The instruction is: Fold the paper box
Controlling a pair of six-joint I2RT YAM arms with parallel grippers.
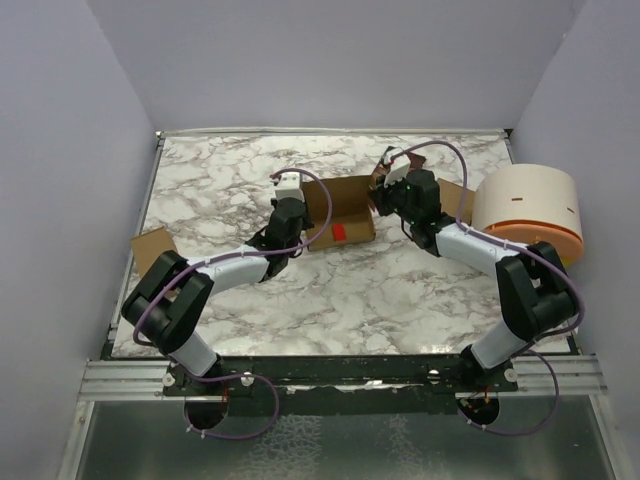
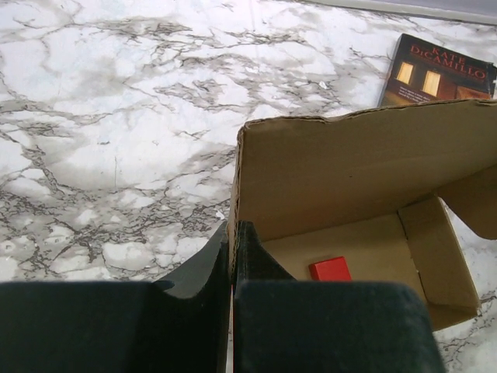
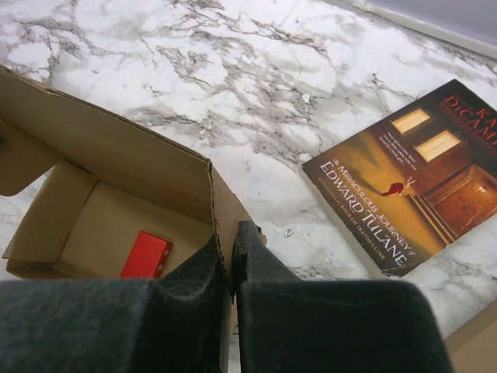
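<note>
The left gripper point(image 2: 233, 237) is clenched on one side flap of the box's raised lid. The cardboard edge runs down between its fingers, and the dark pads hide the contact itself. The right gripper point(image 3: 231, 241) pinches the lid's opposite side flap in the same way, at a corner.

Just past each pair of fingers the box lies open on the table point(image 2: 116, 116), walls upright. In both wrist views the grippers cut off its near side. Inside, on its floor, lies a small red block point(image 2: 330, 269); any marking on it is too small to make out.

Beyond the right gripper and to its right, a book point(image 3: 404, 186) lies flat, its far corner cropped. From above, that arm mostly hides the book. Farther right stands a white drum point(image 1: 528, 208).
</note>
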